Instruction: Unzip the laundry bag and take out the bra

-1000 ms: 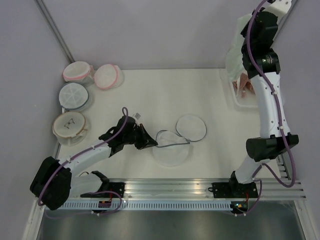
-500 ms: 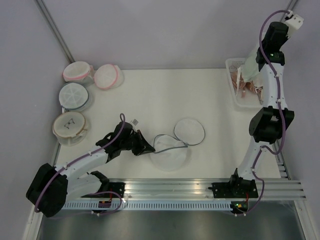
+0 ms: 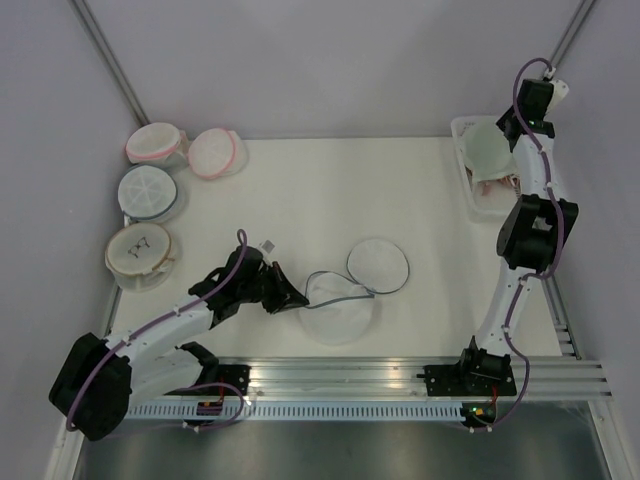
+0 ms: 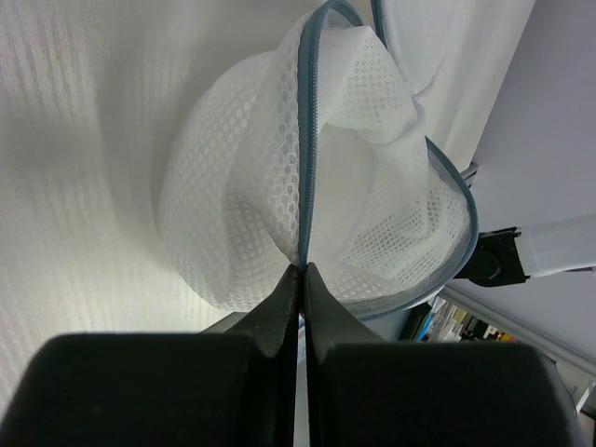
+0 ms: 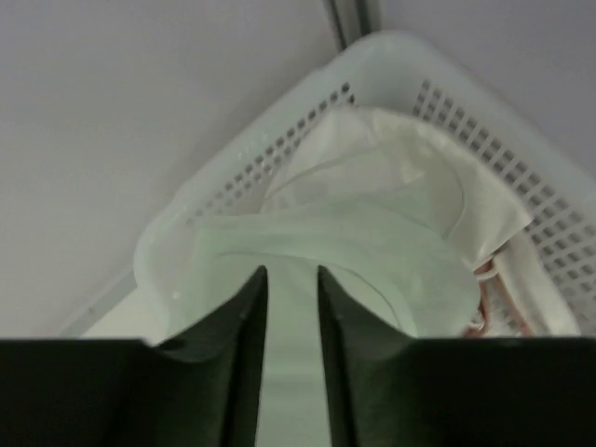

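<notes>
Fingers [image 4: 275, 321] of L gripper [image 4: 300, 268] pinch limp mesh laundry bag [image 4: 233, 196] at zip rim; R gripper [image 5: 291, 276] releases soft, light bra [image 5: 372, 251].

Count: two pink-rimmed round mesh bags [image 3: 155, 144] [image 3: 217, 153], one light-blue spoked round bag [image 3: 150, 190] and one tan-rimmed round bag [image 3: 140, 253] at 10 o'clock; one grey-blue-rimmed white mesh laundry bag [image 3: 340, 312]; one pale mint-green padded bra [image 3: 487, 148]; one white perforated basket [image 3: 484, 207] at 2 o'clock.

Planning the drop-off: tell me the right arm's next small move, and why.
Probably keep opening the right gripper. Its jaws are releasing the bra in the white basket that holds other garments, so letting go should drop it in.
</notes>
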